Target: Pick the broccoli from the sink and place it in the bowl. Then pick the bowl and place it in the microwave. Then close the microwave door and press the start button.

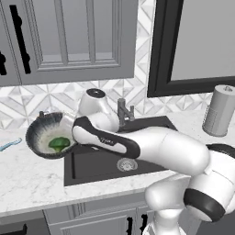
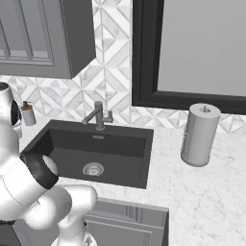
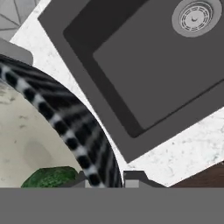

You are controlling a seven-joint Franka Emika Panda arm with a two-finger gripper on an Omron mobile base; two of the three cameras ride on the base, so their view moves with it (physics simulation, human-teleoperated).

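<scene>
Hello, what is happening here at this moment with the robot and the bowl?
The robot's gripper is shut on the rim of the bowl, one finger inside and one outside. The bowl looks lifted and tilted above the counter, left of the sink. The broccoli already lies inside the bowl, so the sink basin holds nothing but its drain. The microwave step is not yet done.

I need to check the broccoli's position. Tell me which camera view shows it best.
The left base view: the whole broccoli shows there, lying inside the tilted bowl left of the sink. The hand view catches just a green patch of it at the bottom edge, behind the bowl's rim. In the right base view the arm fills the left edge.
</scene>
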